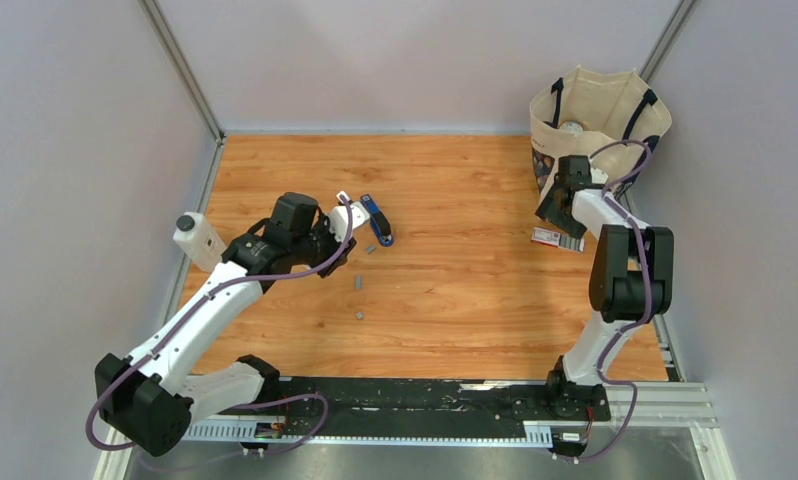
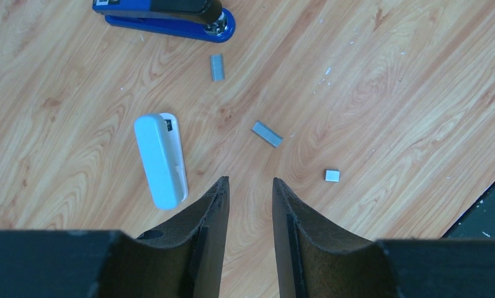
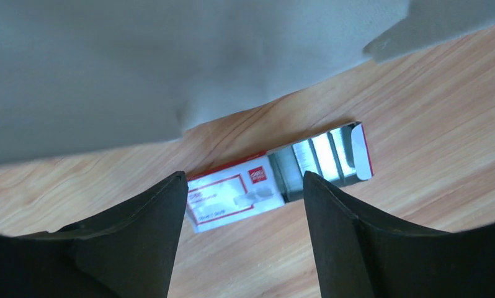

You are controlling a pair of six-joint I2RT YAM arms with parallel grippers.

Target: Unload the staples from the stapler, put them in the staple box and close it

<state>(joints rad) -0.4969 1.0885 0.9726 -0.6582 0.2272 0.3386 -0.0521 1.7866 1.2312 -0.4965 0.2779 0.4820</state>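
Left end effector [image 2: 250, 186] hovers over the wooden table [image 2: 387, 93], narrowly parted, empty; right end effector [image 3: 245, 181] gapes wide above a red-and-white box [image 3: 223, 197]. Dark-blue stapler [image 2: 164, 15] lies beside scattered silver-grey staples [image 2: 267, 134].

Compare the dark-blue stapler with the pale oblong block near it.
Colour: the stapler is dark blue with a black top; the pale block is light blue and white. Pose: in the left wrist view the stapler lies crosswise along the top edge, the pale block nearly lengthwise. Place: the pale block sits closer to the left gripper than the stapler. Shared: both are oblong, lying on the wooden table, ungripped.
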